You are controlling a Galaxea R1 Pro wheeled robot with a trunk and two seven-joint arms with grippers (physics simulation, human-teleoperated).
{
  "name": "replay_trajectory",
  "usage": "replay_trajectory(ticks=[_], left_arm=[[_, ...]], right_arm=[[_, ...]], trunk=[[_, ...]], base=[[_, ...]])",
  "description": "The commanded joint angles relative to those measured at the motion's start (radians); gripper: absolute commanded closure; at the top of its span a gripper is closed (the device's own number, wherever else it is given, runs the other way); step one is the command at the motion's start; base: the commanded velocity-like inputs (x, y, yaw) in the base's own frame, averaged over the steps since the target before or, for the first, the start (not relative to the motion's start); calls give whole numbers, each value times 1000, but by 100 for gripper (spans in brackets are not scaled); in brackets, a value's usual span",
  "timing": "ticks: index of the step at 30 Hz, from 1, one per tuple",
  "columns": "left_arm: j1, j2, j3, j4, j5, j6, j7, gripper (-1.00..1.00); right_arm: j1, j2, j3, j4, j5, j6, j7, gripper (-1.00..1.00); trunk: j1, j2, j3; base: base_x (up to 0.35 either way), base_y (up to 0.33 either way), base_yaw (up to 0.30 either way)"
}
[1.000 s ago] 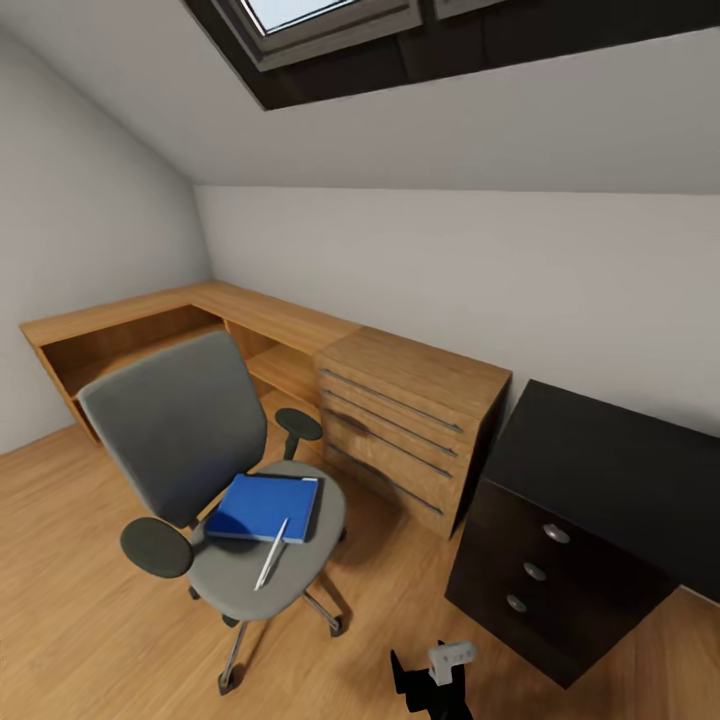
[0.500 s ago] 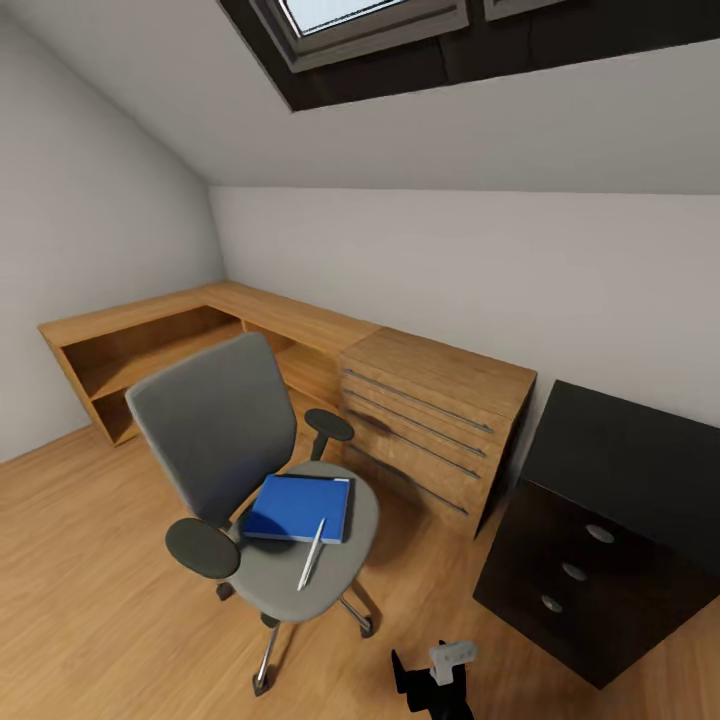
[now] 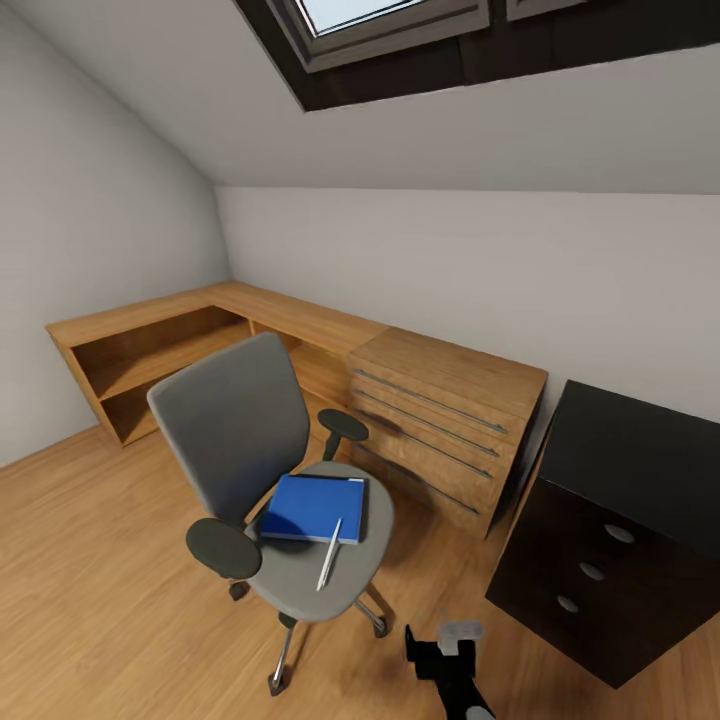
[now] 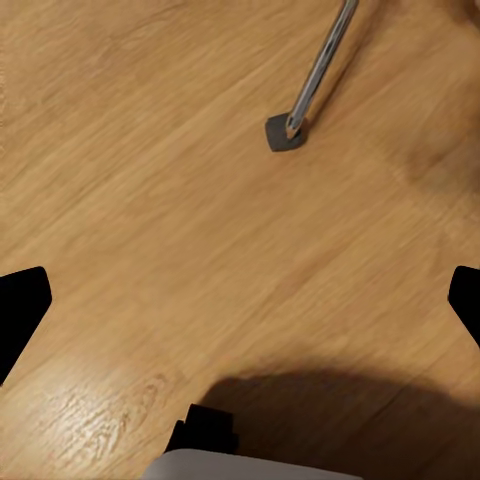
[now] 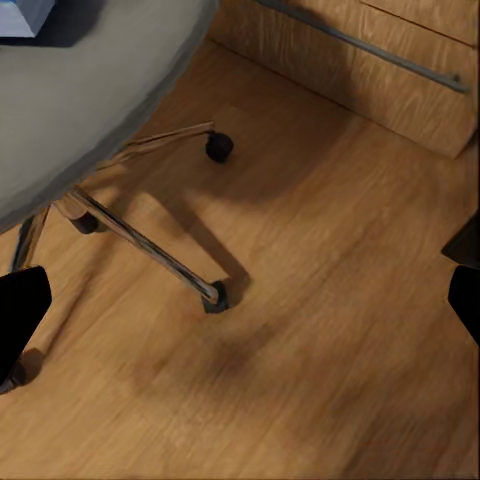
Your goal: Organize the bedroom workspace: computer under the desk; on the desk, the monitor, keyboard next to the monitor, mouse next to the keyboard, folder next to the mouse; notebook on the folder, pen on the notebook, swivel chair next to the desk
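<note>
The swivel chair (image 3: 275, 480) stands in the middle left of the head view on the wood floor (image 3: 90, 600), its seat carrying the blue folder (image 3: 315, 507) with the pen (image 3: 329, 553) lying across the folder's near edge and onto the seat. The black counter (image 3: 640, 465) with its silver-knobbed drawer unit sits at the right edge, beside a light wooden dresser (image 3: 450, 425); its visible part is bare. No notebook can be made out.

One gripper (image 3: 445, 650) shows at the bottom centre; which arm it belongs to I cannot tell. In the left wrist view the left jaws (image 4: 240, 300) are spread wide over bare floor, holding nothing, near a chair castor (image 4: 285, 132). The right jaws (image 5: 240, 290) are likewise wide apart and empty, looking past the chair base (image 5: 140, 240).

The step in hand looks like approaching the chair to fetch the folder. Doing it well probably means closing in squarely, stopping short of the castors, and dealing with the pen first so it does not roll off.
</note>
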Motion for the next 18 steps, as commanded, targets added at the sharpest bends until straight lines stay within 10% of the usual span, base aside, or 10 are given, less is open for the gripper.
replay_trajectory(ticks=[1,9,18], left_arm=[[0,1,-9,0,7,-2,1,-100],[0,10,-9,0,7,-2,1,-100],[0,10,-9,0,7,-2,0,-100]], right_arm=[[0,0,8,-26,-1,35,-16,-100],[-1,1,9,-258,0,350,-36,-100],[-6,32,13,-357,0,435,-32,-100]], trunk=[[0,-1,-1],[0,-1,-1],[0,-1,-1]], base=[[0,8,0],[0,3,0],[0,188,0]])
